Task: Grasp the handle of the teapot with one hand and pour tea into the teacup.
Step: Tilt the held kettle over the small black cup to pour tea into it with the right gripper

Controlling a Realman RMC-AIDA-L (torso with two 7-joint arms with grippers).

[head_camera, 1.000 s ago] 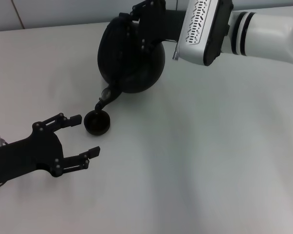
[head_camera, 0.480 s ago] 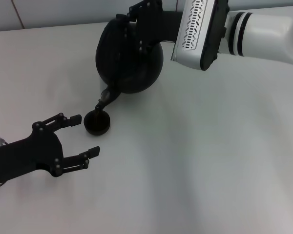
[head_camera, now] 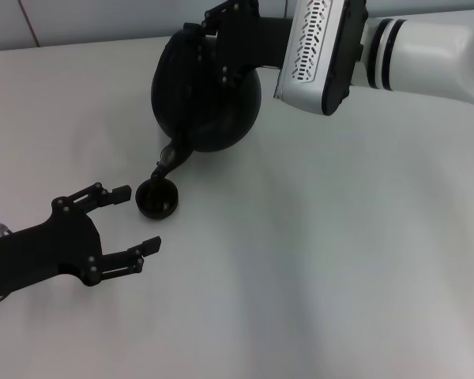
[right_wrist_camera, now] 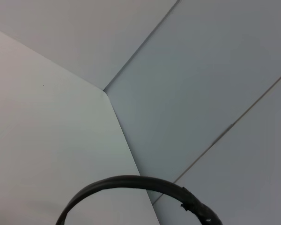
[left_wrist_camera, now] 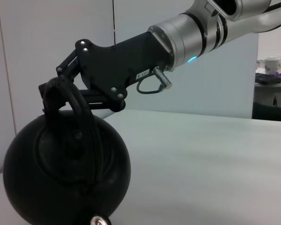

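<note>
Teapot (head_camera: 207, 99) tilted, spout over teacup (head_camera: 158, 198) on table (head_camera: 340, 253). Looks heavy, rigid; the arched handle (left_wrist_camera: 79, 105) is the only sensible hold. Right gripper (left_wrist_camera: 54, 101) clamped on it. Left gripper (head_camera: 130, 225) splayed, idle beside cup.

plain white table (head_camera: 316, 260), pale panelled wall (left_wrist_camera: 33, 56) behind, paper cups (left_wrist_camera: 274, 63) on a far desk

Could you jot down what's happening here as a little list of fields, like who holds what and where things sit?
right gripper: shut on the handle, holding the pot tilted
teapot: tipped, spout pointing down over the cup
teacup: standing on the white table, just below the spout
left gripper: open, near the teacup, holding nothing
</note>
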